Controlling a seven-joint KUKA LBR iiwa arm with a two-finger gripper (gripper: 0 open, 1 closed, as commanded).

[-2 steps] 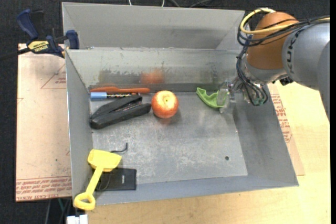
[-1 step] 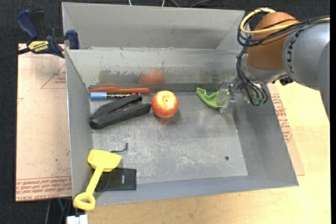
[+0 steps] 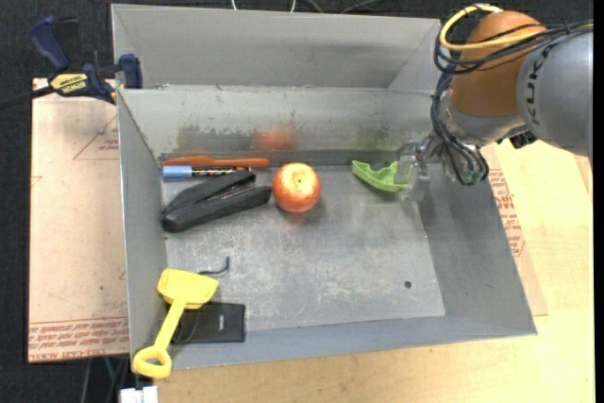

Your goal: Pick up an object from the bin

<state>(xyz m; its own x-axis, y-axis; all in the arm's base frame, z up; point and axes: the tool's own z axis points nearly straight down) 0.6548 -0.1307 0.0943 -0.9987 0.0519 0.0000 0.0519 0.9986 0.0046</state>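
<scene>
My gripper (image 3: 412, 171) is low at the back right of the bin. It sits at the right end of a curved green plastic piece (image 3: 376, 176) that lies by the back wall. The green piece's right tip reaches the gripper; I cannot tell whether it is gripped. A red and yellow apple (image 3: 297, 188) rests on the bin floor to the left of the green piece, apart from it.
A black stapler (image 3: 215, 201) and an orange and blue marker (image 3: 212, 167) lie at the back left. A yellow-handled tool (image 3: 175, 316) and a flat black box (image 3: 217, 324) sit in the front left corner, with a small black hook (image 3: 219, 267) nearby.
</scene>
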